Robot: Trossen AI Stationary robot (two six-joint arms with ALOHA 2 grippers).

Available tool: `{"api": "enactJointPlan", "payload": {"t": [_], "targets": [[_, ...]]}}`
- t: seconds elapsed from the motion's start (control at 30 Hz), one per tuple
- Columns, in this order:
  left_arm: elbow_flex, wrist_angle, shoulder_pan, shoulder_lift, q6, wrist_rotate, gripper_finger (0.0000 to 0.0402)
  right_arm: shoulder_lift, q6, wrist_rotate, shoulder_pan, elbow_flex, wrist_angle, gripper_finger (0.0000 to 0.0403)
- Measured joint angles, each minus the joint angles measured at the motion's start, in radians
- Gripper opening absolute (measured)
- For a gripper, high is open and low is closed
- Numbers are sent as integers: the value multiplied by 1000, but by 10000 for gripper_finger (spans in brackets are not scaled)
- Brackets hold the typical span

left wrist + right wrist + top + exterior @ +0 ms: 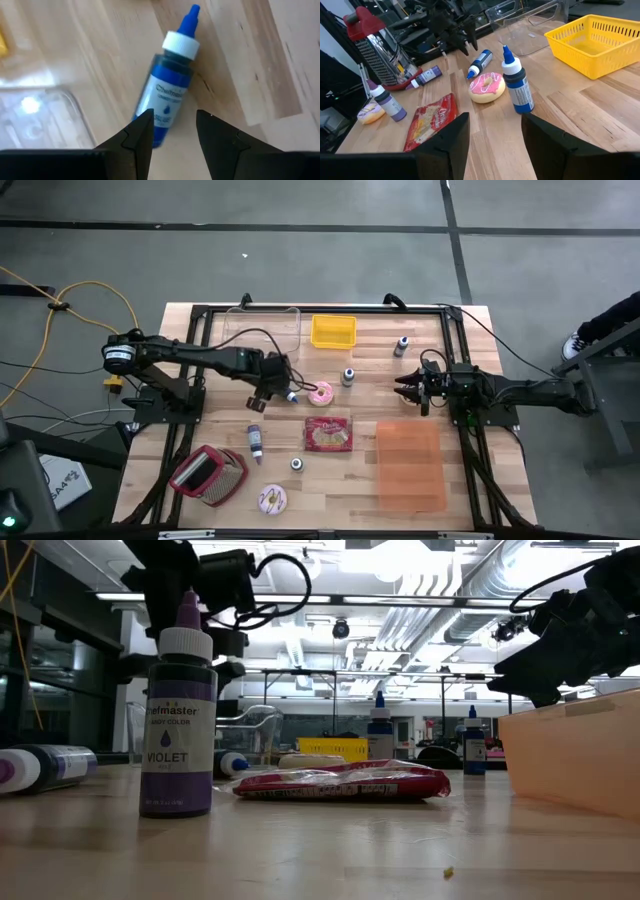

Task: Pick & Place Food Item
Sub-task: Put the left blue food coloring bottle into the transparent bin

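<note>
A pink-iced donut [320, 394] [487, 86] lies flat on the wooden table near its middle. Just left of it, a blue colouring bottle [172, 80] [292, 394] lies on its side. My left gripper [174, 117] [278, 387] hangs open above the bottle's base end and points steeply down. One finger shows in front of the bottle's base, the other beside it, and I see no touch. My right gripper [495, 117] [408, 387] waits open on the right, pointing nearly level toward the donut, with nothing between its fingers.
A red snack packet [328, 434] lies near the donut, and an upright blue bottle [517, 85] stands just right of the donut. A violet bottle [178, 730], a second donut [272, 500] and a grater [208, 475] are toward the near left. Farther back stand a yellow basket [333, 331] and a clear tub [262, 325]. An orange bin [408, 465] is at the near right.
</note>
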Motion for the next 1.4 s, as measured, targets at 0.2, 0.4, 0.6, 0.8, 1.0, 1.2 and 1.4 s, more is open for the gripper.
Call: {"api": "enactJointPlan", "payload": {"t": [0.2, 0.4, 0.6, 0.8, 1.0, 1.2, 1.4], "targets": [[0, 17, 43, 0, 10, 56, 140, 0, 0, 0, 0, 0, 0, 166], [0, 18, 90, 0, 11, 102, 140, 0, 0, 0, 0, 0, 1, 166], [0, 19, 110, 25, 14, 153, 150, 0, 0, 0, 0, 0, 1, 166], [-1, 43, 115, 36, 50, 153, 190, 0, 0, 0, 0, 0, 1, 166], [-1, 41, 114, 36, 64, 144, 200, 0, 0, 0, 0, 0, 0, 166], [-1, 40, 112, 38, 74, 97, 201, 0, 0, 0, 0, 0, 1, 166], [-1, 40, 111, 94, 70, 97, 201, 0, 0, 0, 0, 0, 1, 166]]}}
